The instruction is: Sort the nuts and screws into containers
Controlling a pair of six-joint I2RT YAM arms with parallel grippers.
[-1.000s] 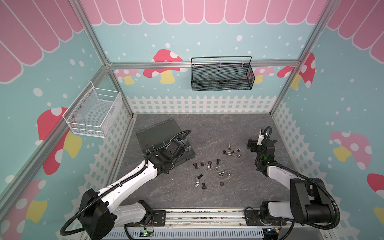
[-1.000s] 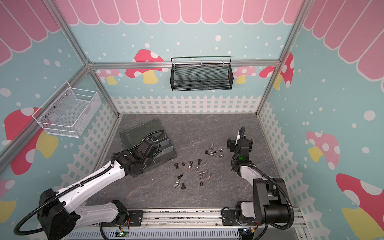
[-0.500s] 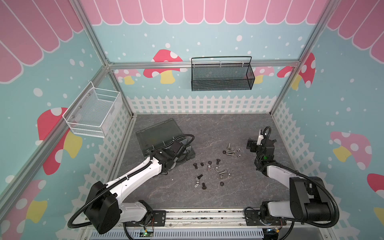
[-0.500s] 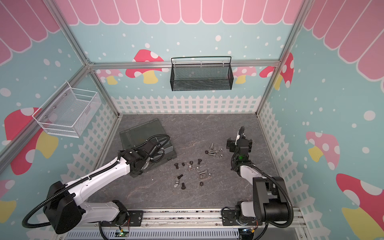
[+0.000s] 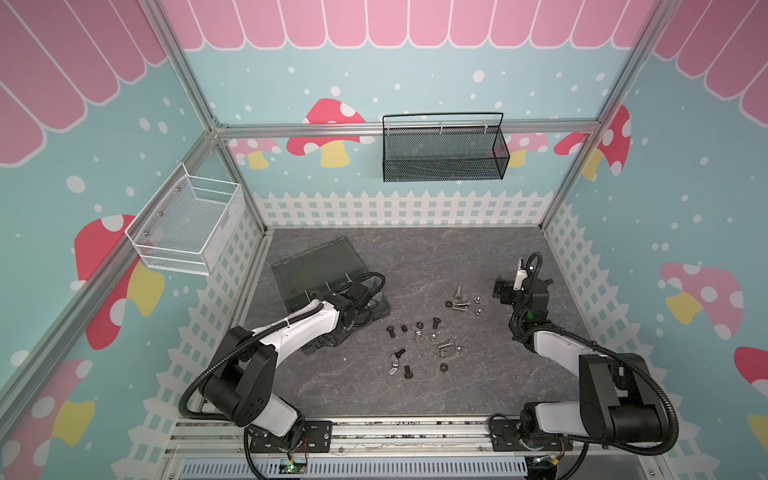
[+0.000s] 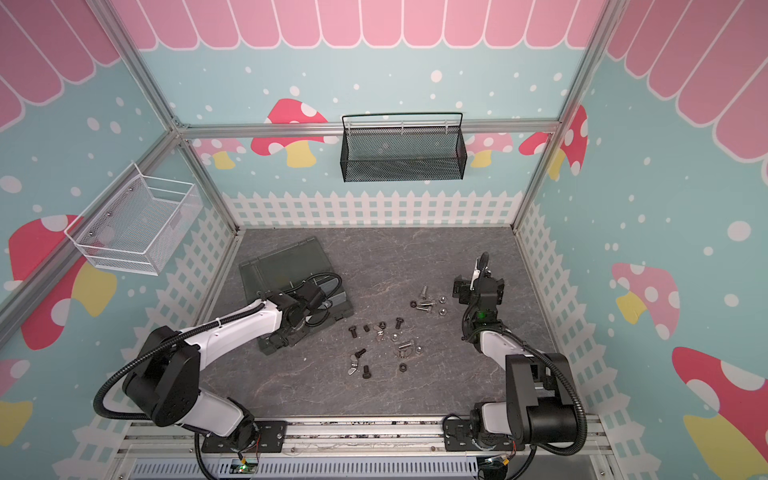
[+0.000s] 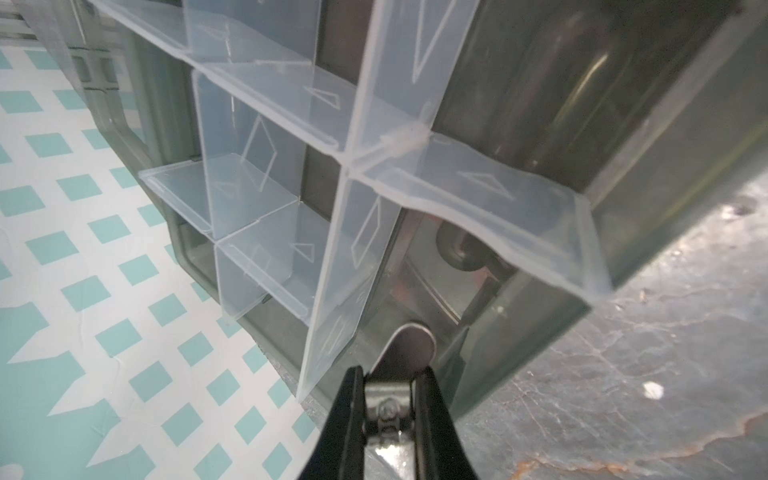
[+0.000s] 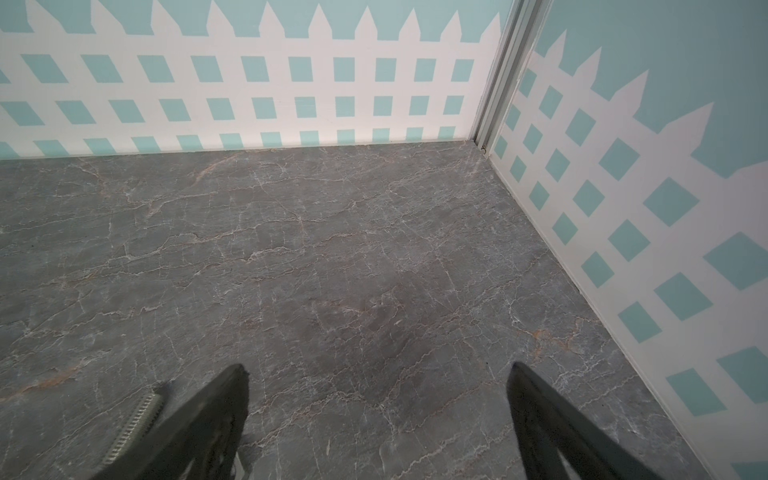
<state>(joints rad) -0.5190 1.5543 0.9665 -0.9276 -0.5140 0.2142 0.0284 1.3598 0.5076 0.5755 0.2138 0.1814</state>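
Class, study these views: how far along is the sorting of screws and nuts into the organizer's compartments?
Done: the organizer box lies open; whether any compartment already holds a piece is unclear. In hand: the left gripper is shut on a silver wing nut over the box. Left: the loose screws and nuts scattered on the table; the right gripper is open and empty.

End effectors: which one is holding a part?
The left end effector, shut on a silver wing nut at the organizer box; the right end effector stands wide open, empty.
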